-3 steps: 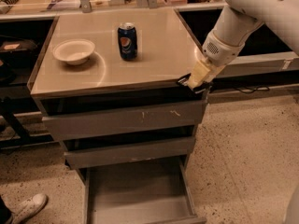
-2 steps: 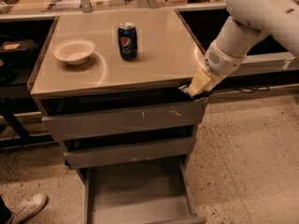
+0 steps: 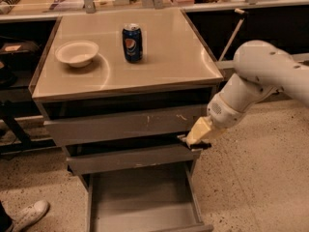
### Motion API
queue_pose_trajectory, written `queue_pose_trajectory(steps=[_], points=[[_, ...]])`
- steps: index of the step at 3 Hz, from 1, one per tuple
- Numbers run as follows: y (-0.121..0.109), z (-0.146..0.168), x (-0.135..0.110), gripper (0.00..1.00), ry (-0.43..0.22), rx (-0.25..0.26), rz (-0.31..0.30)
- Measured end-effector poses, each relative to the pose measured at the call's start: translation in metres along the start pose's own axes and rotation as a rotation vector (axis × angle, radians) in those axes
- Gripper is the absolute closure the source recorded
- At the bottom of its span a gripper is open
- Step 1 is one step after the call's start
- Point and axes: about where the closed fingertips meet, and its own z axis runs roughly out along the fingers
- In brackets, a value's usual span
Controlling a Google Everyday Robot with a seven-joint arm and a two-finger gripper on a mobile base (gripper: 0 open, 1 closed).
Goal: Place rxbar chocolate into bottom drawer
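My gripper (image 3: 194, 140), with pale yellow fingers on a white arm, is at the cabinet's right front corner, level with the middle drawer. It is shut on the rxbar chocolate (image 3: 204, 144), a thin dark bar that sticks out flat on both sides of the fingertips. The bottom drawer (image 3: 140, 197) is pulled open below and to the left of the gripper. Its flat grey floor is bare. The bar is above the drawer's right rim, not inside it.
A blue Pepsi can (image 3: 132, 43) and a white bowl (image 3: 77, 52) stand on the beige cabinet top (image 3: 169, 57). The top drawer (image 3: 120, 127) and middle drawer (image 3: 130, 159) are slightly open. A white shoe (image 3: 29, 215) is on the floor at the lower left.
The gripper has come down with the bar from the cabinet top's right front edge to the height of the middle drawer. The camera view has not changed.
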Motion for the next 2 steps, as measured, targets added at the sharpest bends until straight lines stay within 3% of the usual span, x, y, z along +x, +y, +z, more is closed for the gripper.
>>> queue_pose_trajectory(steps=[2], points=[[-0.002,0.035,0.019,1.00,0.040,-0.060,0.047]])
